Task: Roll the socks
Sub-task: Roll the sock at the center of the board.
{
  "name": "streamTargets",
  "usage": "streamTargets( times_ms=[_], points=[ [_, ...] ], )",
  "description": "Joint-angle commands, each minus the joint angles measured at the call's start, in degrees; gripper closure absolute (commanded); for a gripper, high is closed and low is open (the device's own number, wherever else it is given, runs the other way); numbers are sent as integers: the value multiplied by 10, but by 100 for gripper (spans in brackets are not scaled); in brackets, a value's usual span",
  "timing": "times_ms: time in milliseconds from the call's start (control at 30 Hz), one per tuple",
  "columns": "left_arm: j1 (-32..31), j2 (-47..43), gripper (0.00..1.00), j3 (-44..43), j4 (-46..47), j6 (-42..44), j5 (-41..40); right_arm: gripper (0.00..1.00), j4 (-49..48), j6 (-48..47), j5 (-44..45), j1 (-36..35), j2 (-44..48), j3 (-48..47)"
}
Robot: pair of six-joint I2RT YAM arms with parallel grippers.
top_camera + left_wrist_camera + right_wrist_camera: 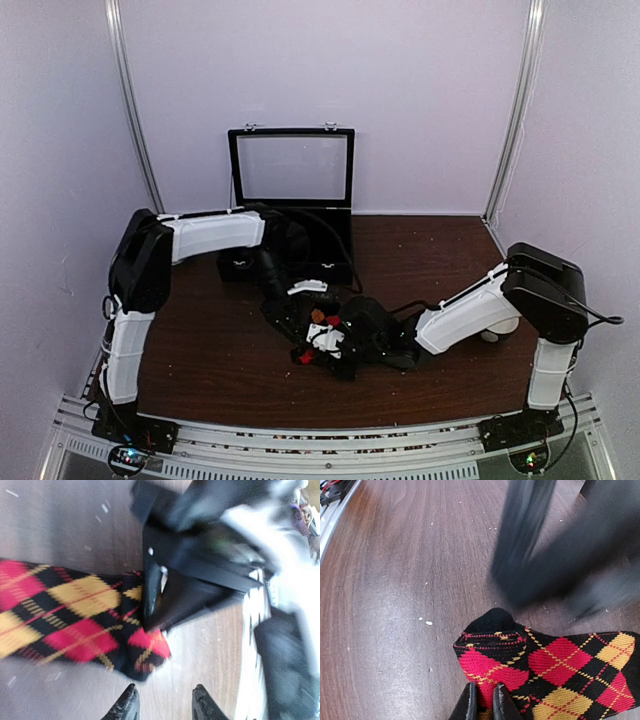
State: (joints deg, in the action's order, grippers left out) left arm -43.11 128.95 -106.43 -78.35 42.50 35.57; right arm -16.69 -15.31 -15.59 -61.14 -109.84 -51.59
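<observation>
Left arm (210,235) and right arm (465,315) fold inward over the table's (200,365) middle. Right gripper (484,706) pinches the argyle sock's (560,665) end. Left gripper (162,706) parted, empty, just beside it.

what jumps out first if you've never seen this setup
The loud argyle sock, black with red and yellow diamonds, lies in the middle of the dark table, where both arms meet. The right end effector pinches its edge, while the left end effector hangs open just off it. Behind them, at the far edge, a black case stands with its lid up.
</observation>
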Motion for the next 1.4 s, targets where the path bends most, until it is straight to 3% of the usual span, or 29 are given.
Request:
streamTargets(
  times_ms=[0, 167, 367, 667, 800, 1100, 1367],
  points=[
    [22, -77, 61, 48, 70, -11, 27, 89, 142, 38, -37, 14, -50, 37],
    [21, -130, 53, 134, 111, 22, 28, 94, 185, 93, -108, 48, -68, 1],
    [1, -164, 56, 207, 172, 44, -12, 99, 86, 294, -279, 102, -67, 17],
    [-61, -167, 59, 235, 287, 34, -99, 99, -12, 482, -339, 143, -120, 45],
    [-78, -152, 58, 225, 330, 28, -128, 99, 22, 482, -337, 154, -138, 37],
    [-95, -110, 60, 201, 330, 48, -162, 99, 49, 480, -329, 169, -155, 34],
    [-96, -71, 78, 176, 306, 41, -178, 96, 51, 478, -323, 172, -148, 35]
  ],
)
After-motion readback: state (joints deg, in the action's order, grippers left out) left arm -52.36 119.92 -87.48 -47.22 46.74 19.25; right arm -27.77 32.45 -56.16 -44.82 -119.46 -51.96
